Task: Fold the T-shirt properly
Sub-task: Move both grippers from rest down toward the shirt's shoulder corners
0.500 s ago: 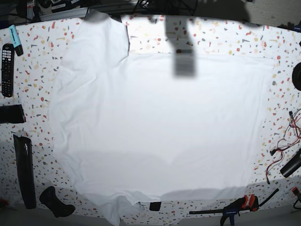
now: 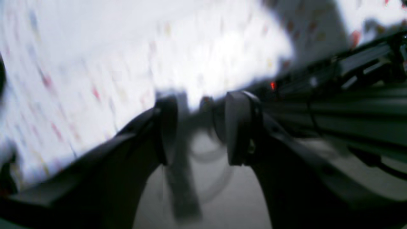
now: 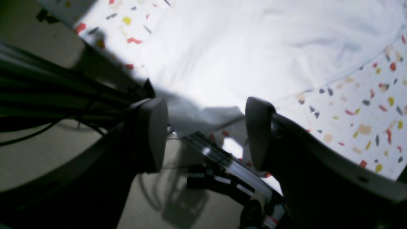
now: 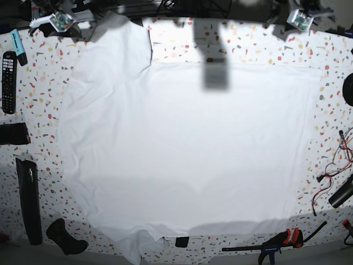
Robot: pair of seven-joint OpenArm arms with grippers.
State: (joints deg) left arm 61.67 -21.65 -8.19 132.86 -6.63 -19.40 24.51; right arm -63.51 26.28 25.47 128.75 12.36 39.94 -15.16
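While spread flat, one T-shirt (image 4: 182,149); two open pincers (image 3: 206,136) (image 2: 200,130).

I see the T-shirt (image 4: 182,143) spread flat over most of the speckled worktop (image 4: 265,47), one sleeve reaching the far left edge. A remote control (image 4: 8,81) lies at the left (well clear of the cloth), and a clamp (image 4: 278,243) sits near the front right.

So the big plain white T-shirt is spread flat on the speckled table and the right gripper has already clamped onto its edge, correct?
Not quite. The big plain white T-shirt is spread flat on the speckled table, but the right gripper holds nothing: the right wrist view shows its jaws apart and empty above the table's edge.
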